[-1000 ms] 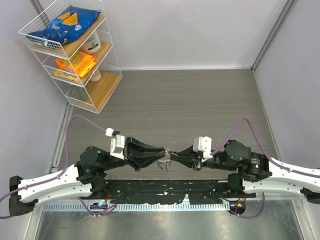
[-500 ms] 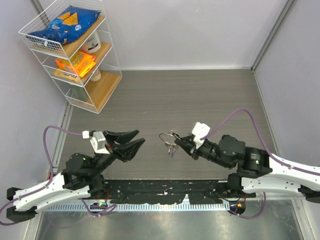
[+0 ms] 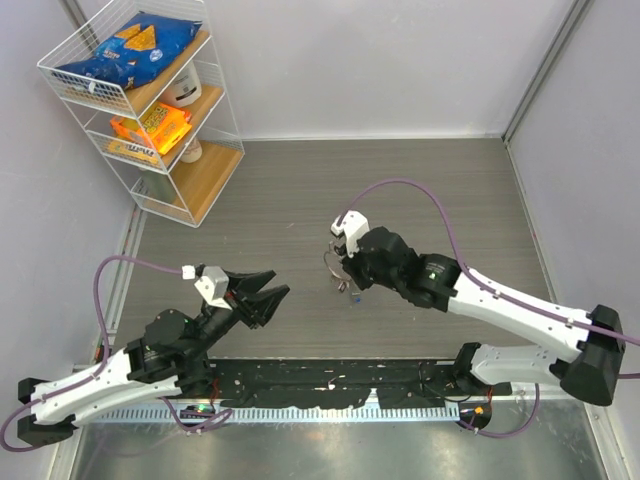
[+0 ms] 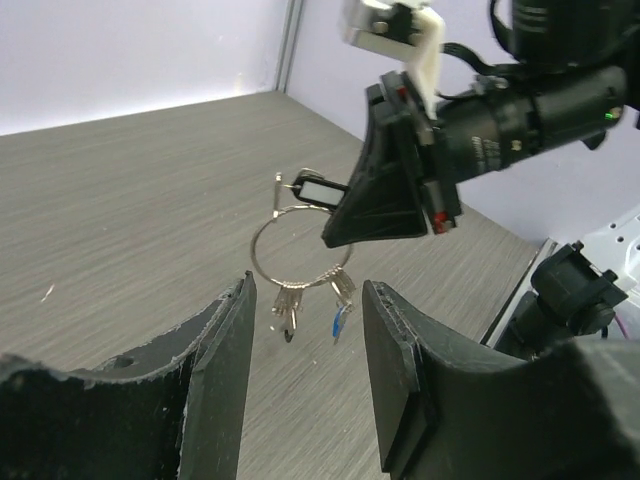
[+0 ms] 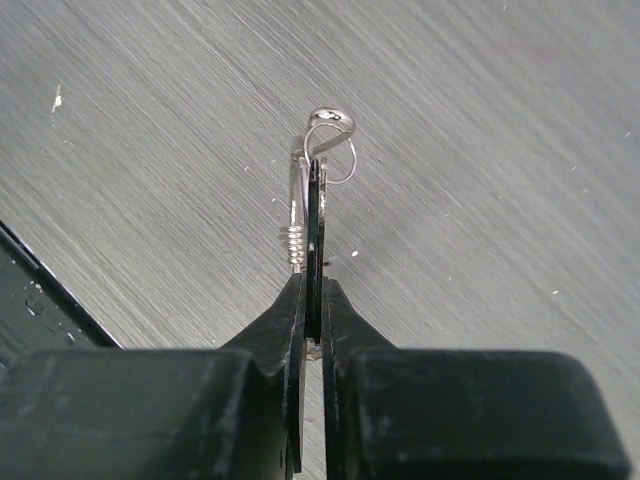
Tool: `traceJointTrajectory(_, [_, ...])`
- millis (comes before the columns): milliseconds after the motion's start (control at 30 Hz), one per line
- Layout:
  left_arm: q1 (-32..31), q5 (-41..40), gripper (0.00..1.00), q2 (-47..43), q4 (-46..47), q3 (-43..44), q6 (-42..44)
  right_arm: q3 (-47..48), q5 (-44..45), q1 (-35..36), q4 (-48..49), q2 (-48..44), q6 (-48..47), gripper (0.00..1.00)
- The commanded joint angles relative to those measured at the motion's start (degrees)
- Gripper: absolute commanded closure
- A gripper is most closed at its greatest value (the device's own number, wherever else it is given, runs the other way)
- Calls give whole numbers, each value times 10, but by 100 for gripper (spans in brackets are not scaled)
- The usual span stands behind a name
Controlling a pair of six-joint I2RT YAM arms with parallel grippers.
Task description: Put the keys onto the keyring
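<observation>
The keyring (image 3: 334, 264) hangs from my right gripper (image 3: 346, 264), which is shut on its side above the middle of the table. In the left wrist view the keyring (image 4: 300, 243) is a round silver loop. Several keys (image 4: 289, 308) dangle from its bottom, one with a blue tag (image 4: 340, 320). In the right wrist view the keyring (image 5: 298, 215) shows edge-on between the shut fingers of the right gripper (image 5: 312, 288). My left gripper (image 3: 272, 288) stands open and empty to the left, well apart from the ring. In its own view the left gripper (image 4: 308, 287) frames the ring from a distance.
A white wire shelf rack (image 3: 140, 100) with snack bags stands at the back left corner. A black rail (image 3: 330, 385) runs along the near edge between the arm bases. Grey walls close the back and the right side.
My left gripper has opened, let go and drawn back to the left. My right gripper has carried the keyring with its keys away from the near edge, out over the table.
</observation>
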Motion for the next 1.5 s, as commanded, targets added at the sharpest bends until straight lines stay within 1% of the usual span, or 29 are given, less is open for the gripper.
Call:
traceJointTrajectory(0, [1,-4,48,-6,-12,-2,-22,1,-114,-54,68,31,59,94])
traceJointTrajectory(33, [1,-3,48,-6,-14,-3,-26,-5,-123,-67,77,47,72,94])
traceJointTrajectory(67, [1,-2,48,-7,-15,-4,-28,-11,-163,-73,97,56,80,94])
traceJointTrajectory(133, [1,1,48,-10,-13,-11,-34,-19,-190,-85,120,78,97,95])
traceJointTrajectory(233, [1,2,48,-13,-12,-14,-40,-26,-218,-108,149,116,129,94])
traceJointTrajectory(400, [1,6,48,-17,-16,-13,-46,-35,-248,-144,191,165,165,88])
traceJointTrajectory(467, [1,7,48,-20,-22,-12,-48,-43,-254,-157,209,184,179,77])
traceJointTrajectory(500, [2,5,49,-21,-26,-11,-50,-44,-257,-166,215,189,187,75])
traceJointTrajectory(533, [1,4,49,-22,-30,-8,-51,-47,-259,-169,219,198,189,70])
traceJointTrajectory(567, [1,2,49,-22,-32,-8,-52,-47,-258,-176,222,201,195,67])
traceJointTrajectory(600, [2,1,49,-23,-32,-8,-53,-49,-258,-178,224,208,197,61])
traceJointTrajectory(633, [1,-1,49,-24,-46,-8,-54,-49,-255,-181,226,211,198,59])
traceJointTrajectory(700, [1,-3,49,-27,-54,-9,-56,-49,-244,-185,225,215,200,47])
traceJointTrajectory(733, [2,-6,48,-29,-57,-9,-56,-49,-238,-188,223,208,202,41])
traceJointTrajectory(800, [2,-15,48,-29,-68,-4,-54,-52,-214,-188,220,185,196,39])
traceJointTrajectory(833, [2,-19,48,-29,-75,1,-50,-49,-189,-188,209,173,192,38])
traceJointTrajectory(967, [1,-41,46,-25,-107,24,-28,-27,-135,-188,156,113,158,22])
traceJointTrajectory(1000, [2,-47,45,-24,-114,29,-21,-24,-108,-189,141,104,153,19])
traceJointTrajectory(1033, [1,-53,44,-22,-119,34,-14,-18,-96,-189,133,85,141,13])
traceJointTrajectory(1067, [2,-59,43,-21,-121,39,-7,-15,-74,-188,116,75,137,1])
traceJointTrajectory(1100, [1,-64,42,-17,-125,43,-3,-10,-66,-188,111,53,125,5])
traceJointTrajectory(1167, [2,-70,39,-8,-128,56,8,-6,-39,-189,99,19,110,5])
traceJointTrajectory(1267, [1,-77,23,16,-133,77,27,-6,5,-189,95,-32,88,5])
traceJointTrajectory(1300, [1,-78,21,26,-136,85,32,-7,24,-189,97,-43,77,5])
traceJointTrajectory(1333, [1,-78,13,35,-140,95,36,-8,35,-189,96,-57,75,5])
traceJointTrajectory(1367, [1,-77,1,45,-144,103,39,-8,48,-189,96,-66,68,5])
traceJointTrajectory(1467, [2,-73,0,69,-157,131,45,3,56,-188,83,-96,52,5])
